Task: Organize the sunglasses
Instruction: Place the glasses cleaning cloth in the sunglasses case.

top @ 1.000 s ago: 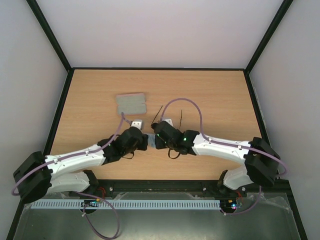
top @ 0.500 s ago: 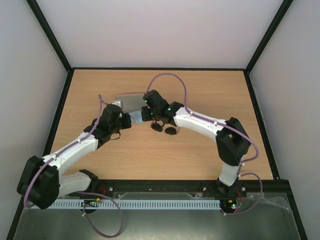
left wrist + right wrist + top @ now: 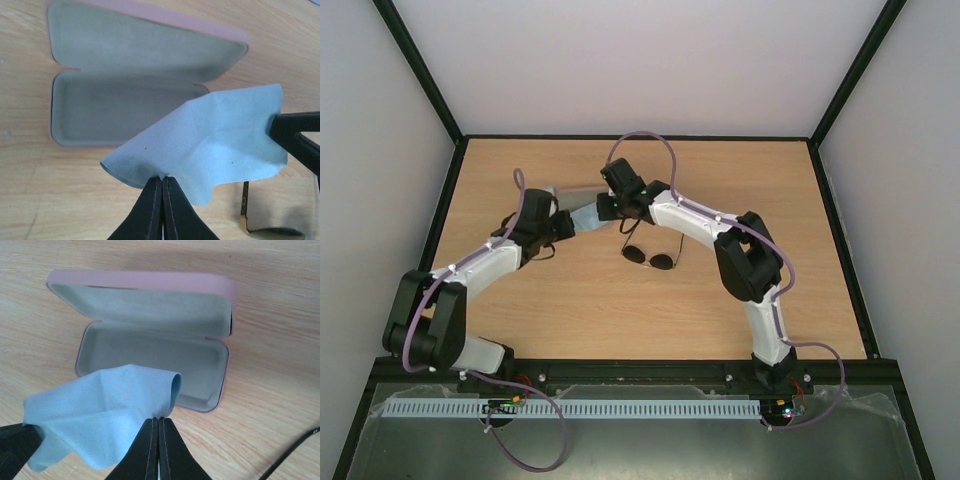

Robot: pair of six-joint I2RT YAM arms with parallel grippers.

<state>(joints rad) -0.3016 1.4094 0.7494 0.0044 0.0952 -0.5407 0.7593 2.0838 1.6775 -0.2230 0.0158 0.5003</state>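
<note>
The sunglasses (image 3: 650, 258) lie on the table with round dark lenses, held by neither gripper. One thin temple arm shows in the left wrist view (image 3: 245, 206) and in the right wrist view (image 3: 295, 452). My left gripper (image 3: 565, 225) (image 3: 162, 179) and my right gripper (image 3: 605, 210) (image 3: 158, 420) are each shut on a corner of the light blue cloth (image 3: 585, 220) (image 3: 215, 140) (image 3: 95, 415). They hold it stretched between them, just in front of the open pink case (image 3: 570, 194) (image 3: 130, 95) (image 3: 150, 340). The case's grey lining is bare.
Black frame rails run along the table's back edge (image 3: 640, 137) and its sides. Both arms reach over the left middle of the wooden table (image 3: 770, 220), the right arm crossing above the sunglasses.
Both arms have carried the cloth from the near middle back and left to the open case. The sunglasses stay on the table, now uncovered in front of the grippers.
</note>
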